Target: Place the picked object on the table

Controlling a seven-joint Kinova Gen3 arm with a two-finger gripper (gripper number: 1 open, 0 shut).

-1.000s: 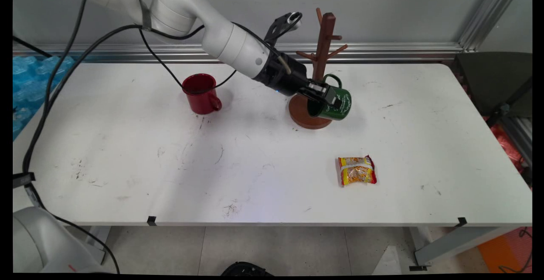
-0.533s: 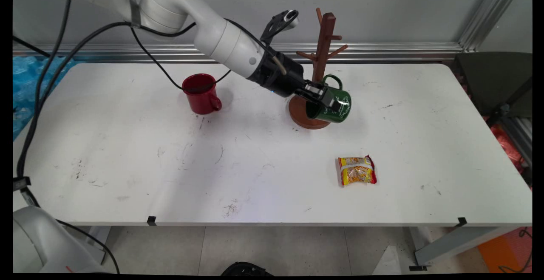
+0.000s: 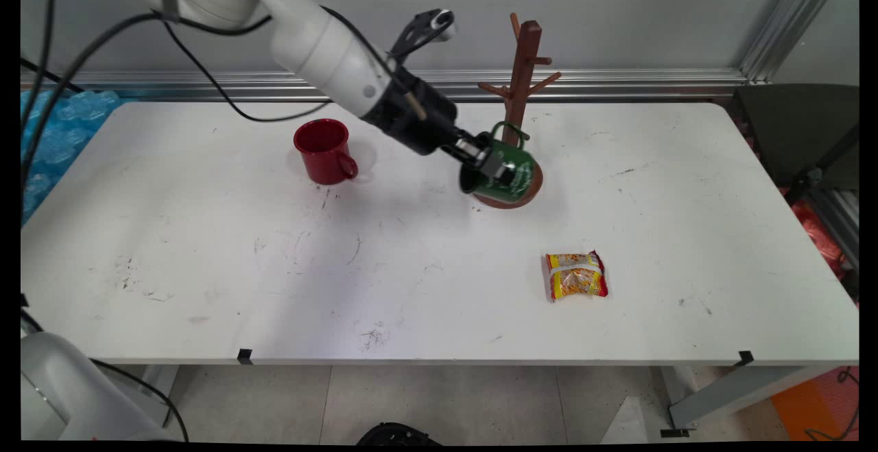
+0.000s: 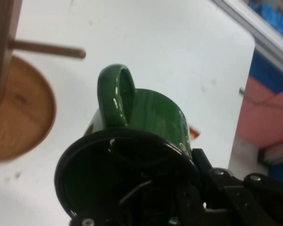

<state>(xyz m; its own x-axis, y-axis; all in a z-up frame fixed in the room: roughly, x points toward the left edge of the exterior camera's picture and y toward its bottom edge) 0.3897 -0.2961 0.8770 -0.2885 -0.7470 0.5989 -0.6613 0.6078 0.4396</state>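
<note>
So your worktop [image 3: 206, 246] is mostly bare toward the near edge, giving wide room. Behind, the wooden mug tree [image 3: 523, 68] has every peg empty. Your hand [image 3: 483, 162] is clamped on the green mug's [image 3: 506, 176] rim, tilted, in the air just beside the tree's base (handle toward it). The red mug [image 3: 324, 150] stands well apart; so does the snack packet [image 3: 576, 276].

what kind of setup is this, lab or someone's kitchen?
Likely a robotics lab bench: a bare, scuffed white table framed by aluminium rail, where the gripper holds a green mug beside a wooden mug tree.
</note>
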